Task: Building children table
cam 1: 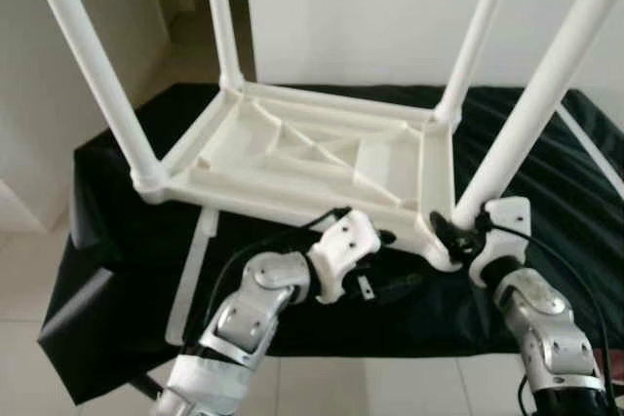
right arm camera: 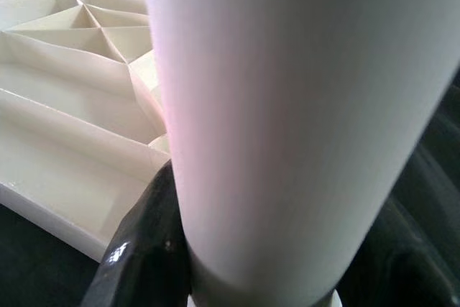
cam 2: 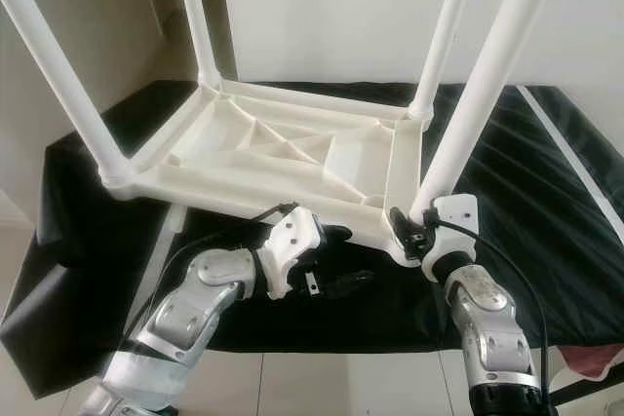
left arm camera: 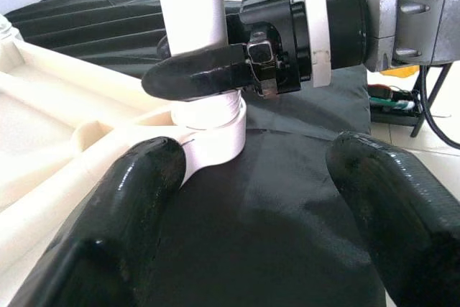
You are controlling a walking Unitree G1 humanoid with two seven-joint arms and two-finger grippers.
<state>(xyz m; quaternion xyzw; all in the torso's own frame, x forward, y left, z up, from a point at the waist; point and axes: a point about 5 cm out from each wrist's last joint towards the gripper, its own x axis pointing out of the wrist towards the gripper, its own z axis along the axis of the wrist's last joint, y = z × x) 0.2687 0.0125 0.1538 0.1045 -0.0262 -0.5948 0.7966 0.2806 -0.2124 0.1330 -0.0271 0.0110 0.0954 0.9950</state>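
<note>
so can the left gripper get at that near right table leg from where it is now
Probably yes. The left gripper is open and aimed at the leg's base with only bare black cloth between. But the right gripper is already shut on that spot, so room there is tight.

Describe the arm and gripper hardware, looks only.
Both arms are silver segmented metal with scuffed, rounded joint housings. Each wrist ends in a white shell, then a black cylindrical gripper body. The left gripper has two thick, glossy black rounded fingers. The right gripper has the same long black fingers, with exposed screws and metal brackets at their base. Thin black cables loop along both forearms.
</note>
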